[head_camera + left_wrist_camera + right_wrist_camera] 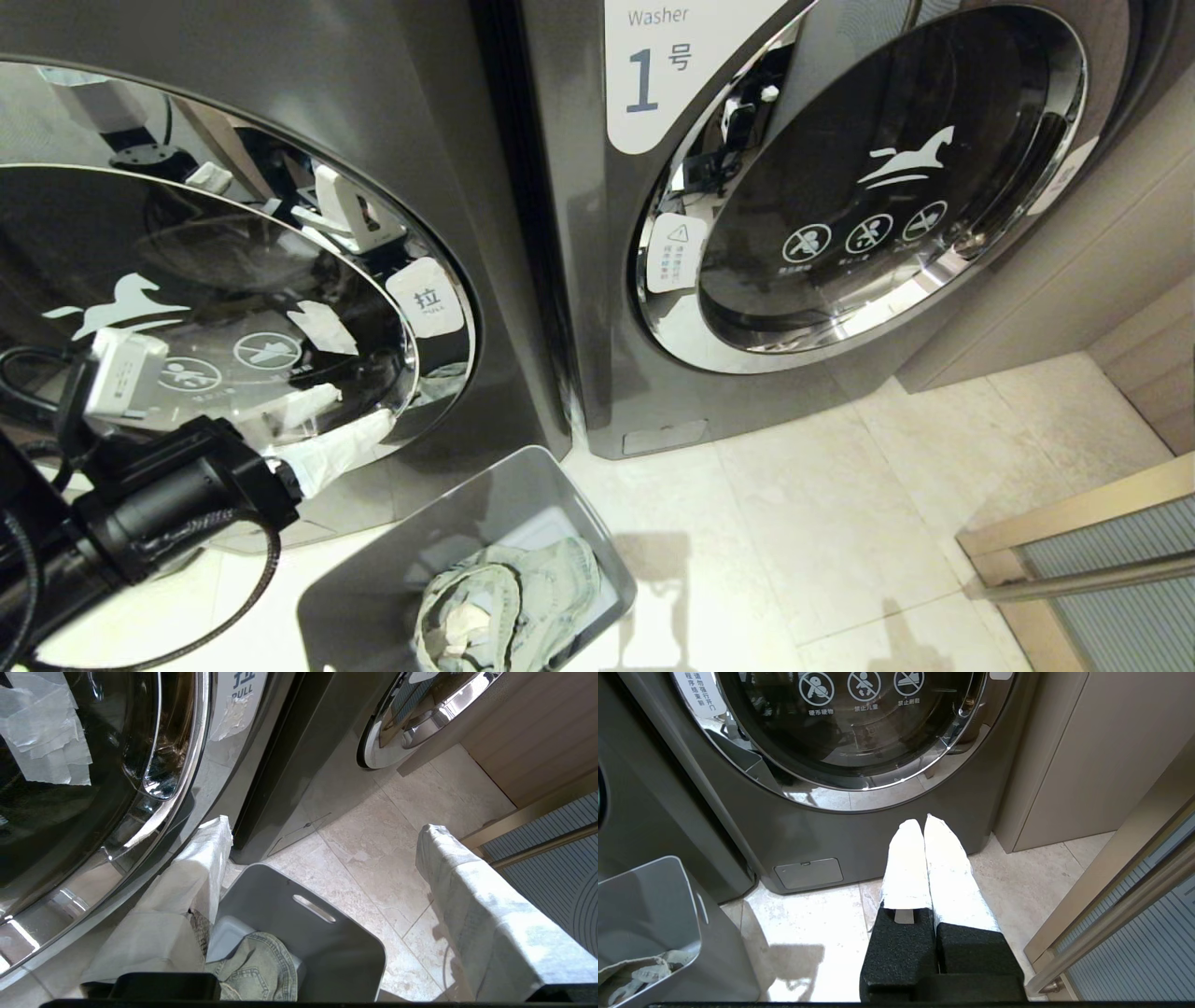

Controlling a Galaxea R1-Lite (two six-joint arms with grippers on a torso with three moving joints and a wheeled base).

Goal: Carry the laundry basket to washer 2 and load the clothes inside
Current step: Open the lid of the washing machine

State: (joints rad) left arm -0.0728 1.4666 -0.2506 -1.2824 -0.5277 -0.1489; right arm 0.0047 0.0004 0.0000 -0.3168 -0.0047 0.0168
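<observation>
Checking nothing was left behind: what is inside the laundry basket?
The laundry basket holds the clothes, a grey-green denim bundle showing a white inner patch. Part of its pale floor shows; anything beneath the bundle is covered.

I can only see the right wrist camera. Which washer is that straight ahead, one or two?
Observer: The head view shows a label reading 1 on that washer.
Operator: Where's the left tool?
Observer: The left tool hangs open, low beside the other washer, next to the basket.
Operator: Is that washer's door open?
Observer: It looks shut, and a pull sticker sits at its rim.
</observation>
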